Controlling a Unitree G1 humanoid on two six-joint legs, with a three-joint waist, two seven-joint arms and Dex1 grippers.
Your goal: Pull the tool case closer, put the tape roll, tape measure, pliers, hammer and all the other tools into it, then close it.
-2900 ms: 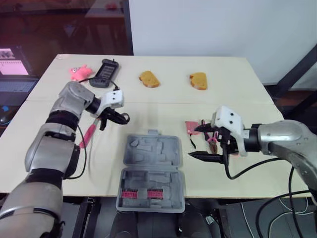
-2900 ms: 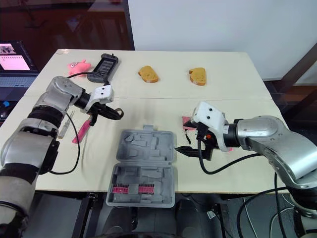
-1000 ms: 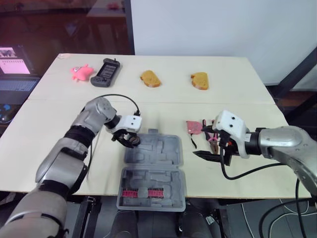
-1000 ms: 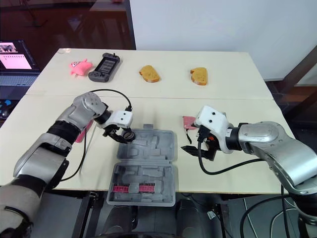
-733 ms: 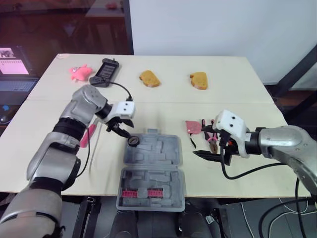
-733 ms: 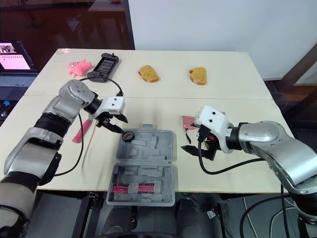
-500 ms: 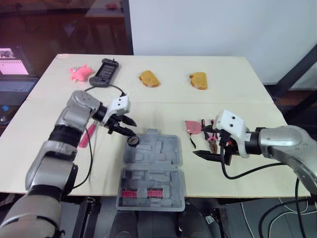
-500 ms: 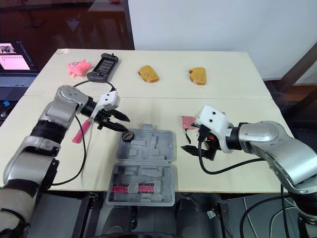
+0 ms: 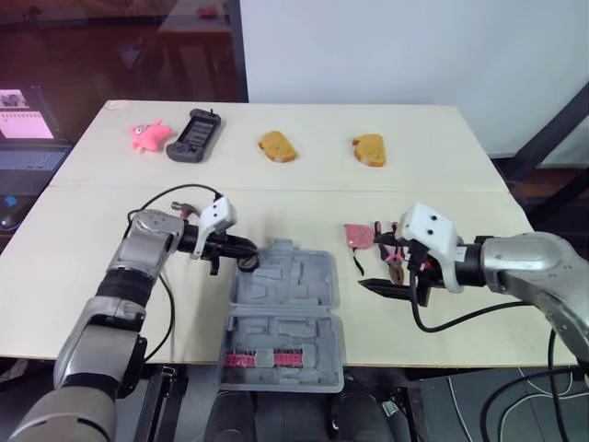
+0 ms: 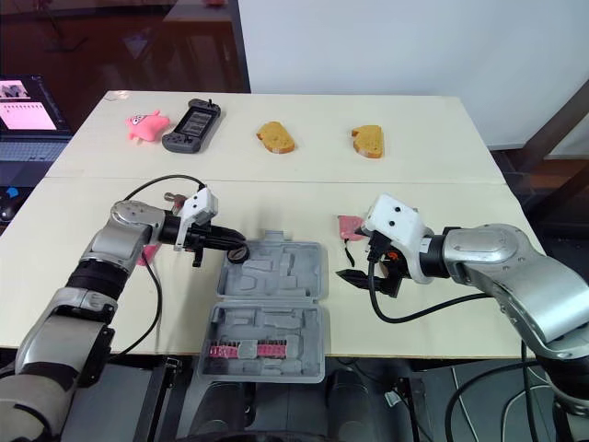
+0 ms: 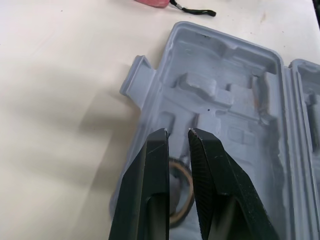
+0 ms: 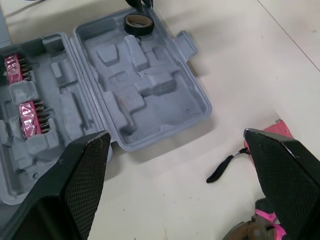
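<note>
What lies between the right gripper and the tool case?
Mostly bare table; only the tape measure's black strap lies between right gripper and tool case, in the right wrist view.

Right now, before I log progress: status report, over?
Left tool nearly shut, tips at tape roll inside tool case. Right tool open, empty, near pliers and tape measure on table. Nothing in the way.
</note>
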